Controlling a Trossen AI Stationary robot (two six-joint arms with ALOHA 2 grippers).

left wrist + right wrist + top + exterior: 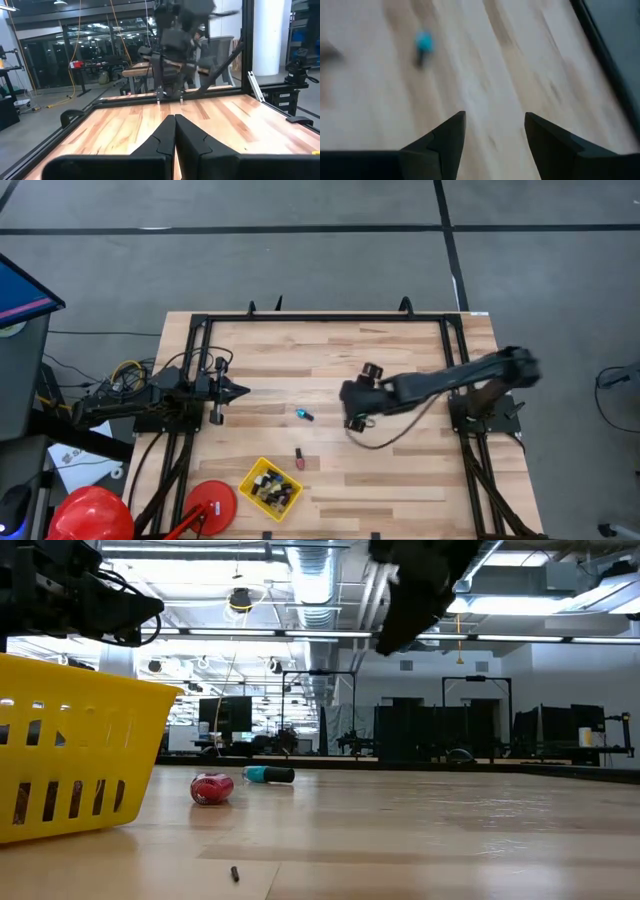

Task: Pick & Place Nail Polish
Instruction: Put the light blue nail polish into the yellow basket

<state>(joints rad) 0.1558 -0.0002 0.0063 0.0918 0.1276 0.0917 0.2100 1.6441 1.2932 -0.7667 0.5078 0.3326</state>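
Taking the yellow basket (271,487) as the landmark, at the table's (400,480) near edge: it already holds a heap of small bottles, too small to count from above. Just beyond its far right corner a red bottle (298,458) lies on its side on the wood; in the low view it shows as a round red shape (211,788), so from there it is probably seen end-on, though that is hard to be sure of. Farther from the basket again, toward mid-table, lies the blue bottle (304,415), also on its side, its long axis running roughly across the table with the dark cap pointing toward the right arm's side; the low view agrees, with teal body and dark cap laid flat (268,775). The right gripper (352,406) hangs above the table just to the right of that blue bottle and is by far the nearer tool. Its fingers stand moderately apart with nothing between them, and its wrist view shows the blue bottle (423,46) ahead of the fingertips and off to one side, not yet between them. So the coming move likely turns on carrying the gripper leftward over the bottle and turning the jaws to close across its short width rather than along its length. The left gripper (238,391) waits farther off, near the left frame, its fingers pressed together (175,131).
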